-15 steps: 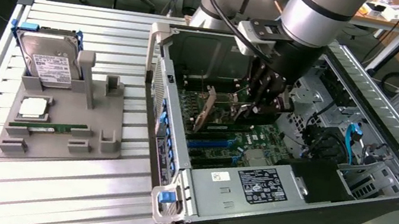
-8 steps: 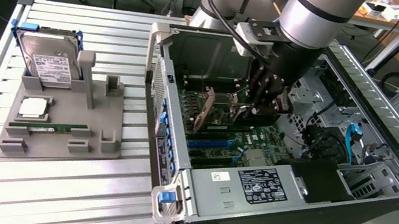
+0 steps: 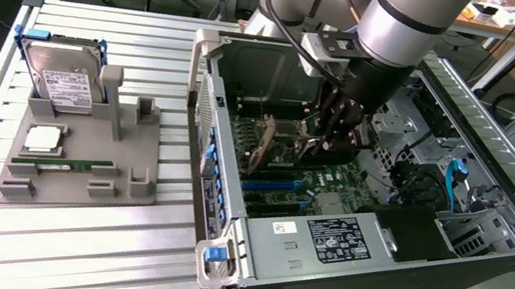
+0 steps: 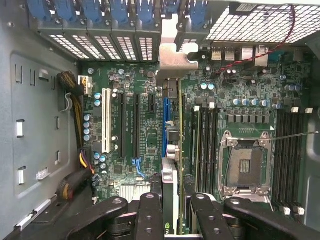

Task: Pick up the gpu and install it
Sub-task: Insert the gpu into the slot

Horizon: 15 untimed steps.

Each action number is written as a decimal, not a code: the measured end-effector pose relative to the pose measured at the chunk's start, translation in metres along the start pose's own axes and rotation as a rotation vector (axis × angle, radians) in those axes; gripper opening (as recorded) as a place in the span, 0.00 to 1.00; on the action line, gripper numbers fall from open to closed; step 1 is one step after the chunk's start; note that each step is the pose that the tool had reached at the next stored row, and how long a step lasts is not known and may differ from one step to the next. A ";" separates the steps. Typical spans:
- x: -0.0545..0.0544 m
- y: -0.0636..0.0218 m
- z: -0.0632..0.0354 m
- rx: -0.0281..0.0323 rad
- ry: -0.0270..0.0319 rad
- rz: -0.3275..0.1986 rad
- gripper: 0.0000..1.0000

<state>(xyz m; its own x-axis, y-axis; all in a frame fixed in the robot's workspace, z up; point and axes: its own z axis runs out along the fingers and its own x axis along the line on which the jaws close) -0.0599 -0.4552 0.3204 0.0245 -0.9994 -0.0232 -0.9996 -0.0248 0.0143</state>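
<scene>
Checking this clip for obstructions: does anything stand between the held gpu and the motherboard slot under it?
Nothing visible does. The gripper holds the gpu edge-on inside the computer case, its metal bracket at the rear openings. In the wrist view the card lies along the blue slot, with no cable crossing it.

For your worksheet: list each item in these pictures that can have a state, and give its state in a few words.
gpu: held edge-on over the motherboard slots, inside the case.
gripper: shut on the gpu.
computer case: side open.
CPU socket: empty.
hard drive: propped in the grey holder.
RAM stick: lying on the holder.
</scene>
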 end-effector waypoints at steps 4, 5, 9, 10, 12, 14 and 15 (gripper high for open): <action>0.000 0.0016 0.0033 0.0000 0.0002 0.000 0.27; 0.000 0.0019 0.0044 0.0000 0.0002 0.000 0.27; 0.000 0.0021 0.0083 0.0000 0.0002 0.000 0.27; 0.000 0.0023 0.0090 0.0000 0.0002 0.000 0.27; 0.000 0.0032 0.0103 0.0000 0.0002 0.000 0.27; 0.000 0.0046 0.0115 0.0000 0.0001 0.000 0.27; 0.000 0.0053 0.0119 0.0000 0.0002 0.000 0.27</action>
<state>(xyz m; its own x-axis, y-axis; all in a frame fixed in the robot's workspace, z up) -0.0654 -0.4552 0.3086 0.0244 -0.9994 -0.0229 -0.9996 -0.0247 0.0143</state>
